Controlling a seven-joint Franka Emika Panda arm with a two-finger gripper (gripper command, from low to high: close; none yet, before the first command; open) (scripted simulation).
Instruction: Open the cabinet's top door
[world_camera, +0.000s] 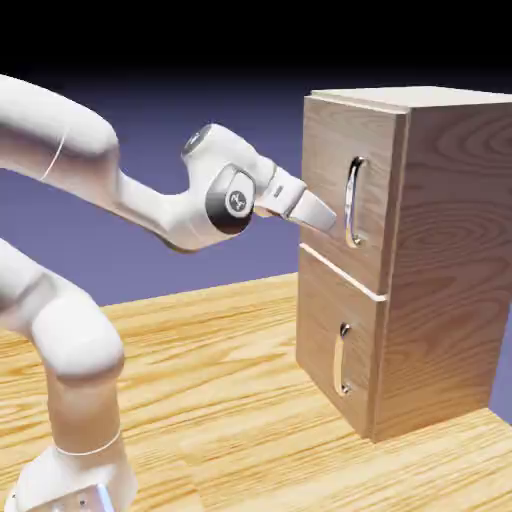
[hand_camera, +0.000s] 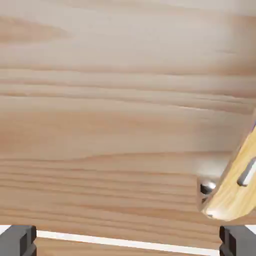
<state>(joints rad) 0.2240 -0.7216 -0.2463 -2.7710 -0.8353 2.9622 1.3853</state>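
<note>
Pincer (hand_camera: 128, 242): spread, near the upper handle, contact unclear.
Top door (world_camera: 350, 185): closed, on the cabinet's (world_camera: 445, 260) left face, right of the arm (world_camera: 160, 210).
Remaining: grasping, then opening.

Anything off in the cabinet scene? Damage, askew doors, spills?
Nothing stands out. The cabinet stands upright, both its top door and bottom door look shut, and their handles look whole. No spill or damage shows on the visible wood-grain tabletop.
</note>
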